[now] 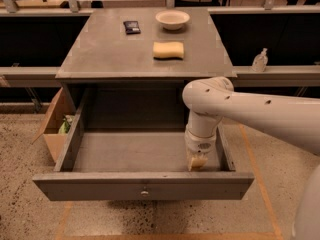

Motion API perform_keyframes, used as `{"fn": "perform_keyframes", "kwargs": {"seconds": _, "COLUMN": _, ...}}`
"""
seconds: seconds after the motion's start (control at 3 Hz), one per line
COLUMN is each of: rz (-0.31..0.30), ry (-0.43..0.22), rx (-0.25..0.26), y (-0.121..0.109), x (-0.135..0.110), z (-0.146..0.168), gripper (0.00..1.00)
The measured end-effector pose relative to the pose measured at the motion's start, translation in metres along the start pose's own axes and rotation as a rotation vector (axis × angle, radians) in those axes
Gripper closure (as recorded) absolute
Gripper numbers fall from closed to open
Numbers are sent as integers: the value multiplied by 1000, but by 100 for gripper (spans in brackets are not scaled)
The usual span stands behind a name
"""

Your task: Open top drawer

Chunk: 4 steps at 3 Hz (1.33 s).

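Right | top drawer (100,186) stands far out from under the worktop (100,54) | my claw (196,162) sits inside, just behind the front panel, right side; grip state I cannot tell | I'd pull straight, level, no twisting.

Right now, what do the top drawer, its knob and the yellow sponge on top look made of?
Top drawer: matte grey, likely painted wood or laminate; no glare. Knob: probably metal; small bright glint. Sponge: soft foam, dull yellow, rounded edges. Gripper hangs inside the drawer, near its right front corner.
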<state>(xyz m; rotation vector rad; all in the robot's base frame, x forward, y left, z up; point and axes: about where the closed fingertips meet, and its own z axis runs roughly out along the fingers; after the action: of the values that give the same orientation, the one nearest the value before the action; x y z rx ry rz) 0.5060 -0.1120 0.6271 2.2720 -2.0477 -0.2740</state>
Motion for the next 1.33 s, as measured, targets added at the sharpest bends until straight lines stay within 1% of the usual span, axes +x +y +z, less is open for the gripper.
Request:
{"fn": "perform_keyframes", "kwargs": {"seconds": 0.33, "rz": 82, "ry": 7, "rx": -47, "y": 32, "x": 17, "z": 0, "gripper": 100}}
{"fn": "perform_keyframes", "kwargs": {"seconds": 0.67, "rz": 142, "ry": -4, "rx": -55, "y": 53, "x": 30, "z": -6, "gripper": 100}}
{"fn": "perform_keyframes", "kwargs": {"seconds": 1.0, "rz": 187, "ry": -28, "rx": -16, "y": 57, "x": 42, "z": -20, "gripper": 100}}
{"fn": "perform_keyframes", "kwargs": {"seconds": 1.33, "rz": 211, "ry": -137, "rx": 118, "y": 52, "x": 51, "z": -58, "gripper": 100}}
